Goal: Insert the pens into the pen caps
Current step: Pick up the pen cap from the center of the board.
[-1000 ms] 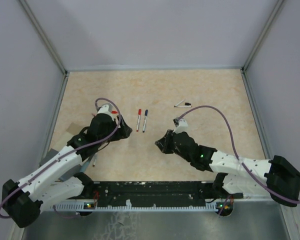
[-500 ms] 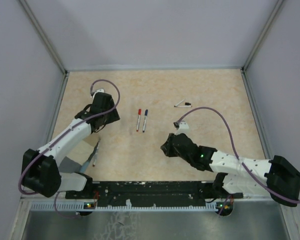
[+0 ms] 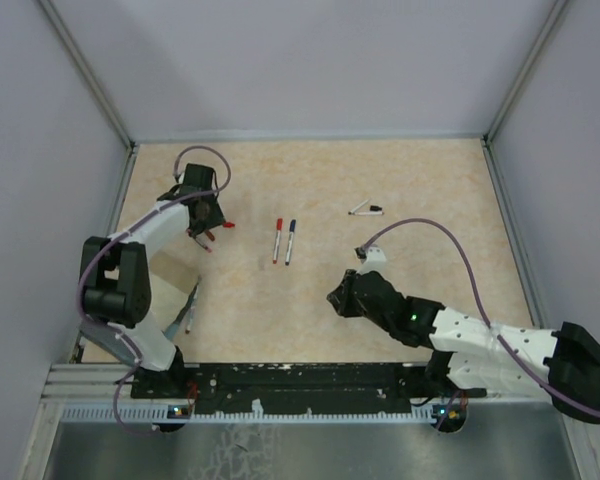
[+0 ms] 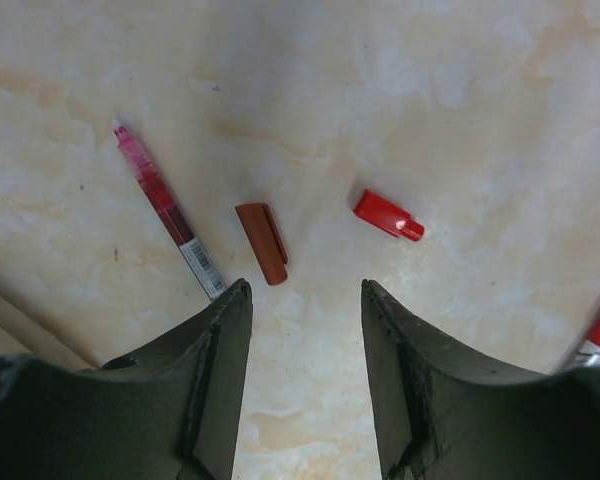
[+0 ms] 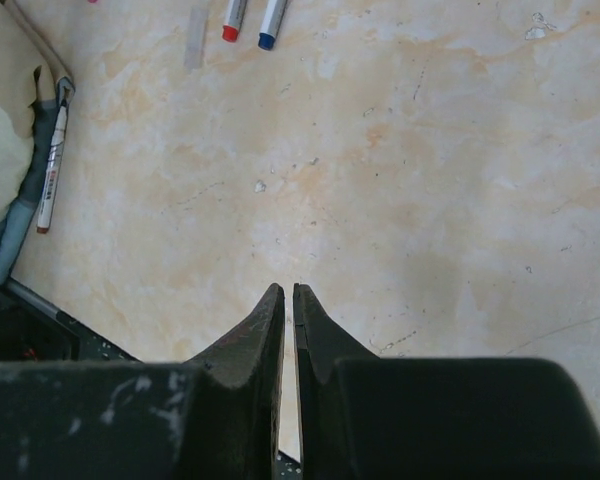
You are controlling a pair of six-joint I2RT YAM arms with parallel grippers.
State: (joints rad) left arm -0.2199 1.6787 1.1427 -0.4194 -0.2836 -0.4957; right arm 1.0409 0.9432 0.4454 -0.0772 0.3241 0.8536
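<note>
**Left claw spread over two loose caps; right claw pressed together near the frame's centre**

The worktop (image 3: 400, 170) is a matte beige sheet, marbled with pale orange veins. In the overhead view the left arm (image 3: 150, 222), with a white forearm and a black wrist, reaches to the upper left of the frame. The left claw (image 4: 305, 290) points down at the worktop, its two dark, flat-faced fingers spread with nothing between them.

In the left wrist view a dark-red cap (image 4: 261, 243) lies flat just above the left fingertip. It is a short plastic cylinder with a clip. To its right, and apart from it, lies a bright red cap (image 4: 388, 215), glossy, above the right fingertip. At the left lies an uncapped pen (image 4: 165, 207). Its front is translucent pink-red, and its white barcoded barrel runs under the left finger.

The right arm (image 3: 470, 335) stretches low from the lower right toward the centre. The right claw (image 5: 287, 292) has its fingers pressed together, only a hairline slit showing, and it pinches nothing.

A red-tipped pen (image 3: 277, 240) and a blue-tipped pen (image 3: 290, 241) lie side by side in the middle of the overhead frame, between the two claws and well apart from both. A white pen (image 5: 50, 165) with a dark-red tip lies at the left edge of the right wrist view, beside a beige sheet (image 5: 5, 110). A black-capped pen (image 3: 365, 209) lies beside a thin white piece, upper right of centre.
</note>
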